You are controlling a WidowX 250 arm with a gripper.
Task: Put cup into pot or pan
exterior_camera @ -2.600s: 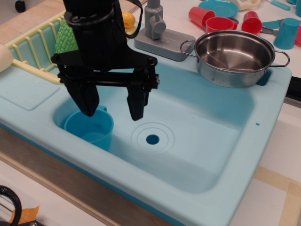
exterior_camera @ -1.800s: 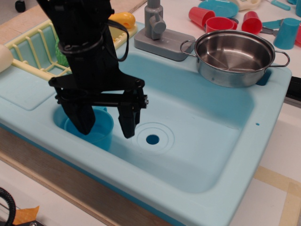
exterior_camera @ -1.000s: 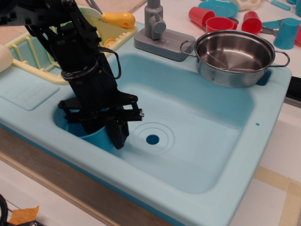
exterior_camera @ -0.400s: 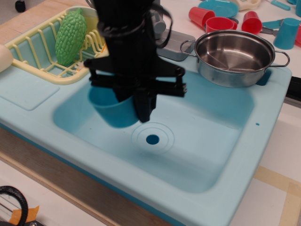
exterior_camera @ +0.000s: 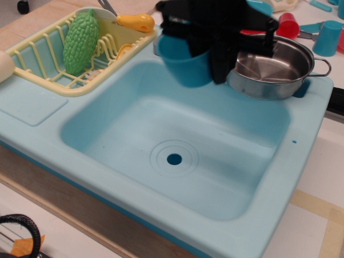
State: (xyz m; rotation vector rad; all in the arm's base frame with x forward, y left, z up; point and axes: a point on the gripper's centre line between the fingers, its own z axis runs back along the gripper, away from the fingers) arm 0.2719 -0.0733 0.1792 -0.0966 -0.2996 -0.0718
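Observation:
My black gripper [exterior_camera: 201, 56] is shut on the medium-blue cup [exterior_camera: 185, 62] and holds it upright in the air above the back of the sink, just left of the pot. One finger [exterior_camera: 220, 62] hangs down outside the cup's right wall. The shiny steel pot [exterior_camera: 274, 64] with wire loop handles stands on the sink's back right corner; its left side is hidden behind my gripper. The cup is not over the pot's opening.
The light blue sink basin [exterior_camera: 177, 134] with a drain hole [exterior_camera: 174, 159] lies below. A yellow dish rack [exterior_camera: 48, 64] at the left holds a green bumpy vegetable [exterior_camera: 80, 37]. Red cups [exterior_camera: 287, 24] and a lighter blue cup [exterior_camera: 328, 37] stand behind the pot.
The gripper came down around the cup in the sink's left corner, shut on it, lifted it, and has carried it up and to the right toward the pot.

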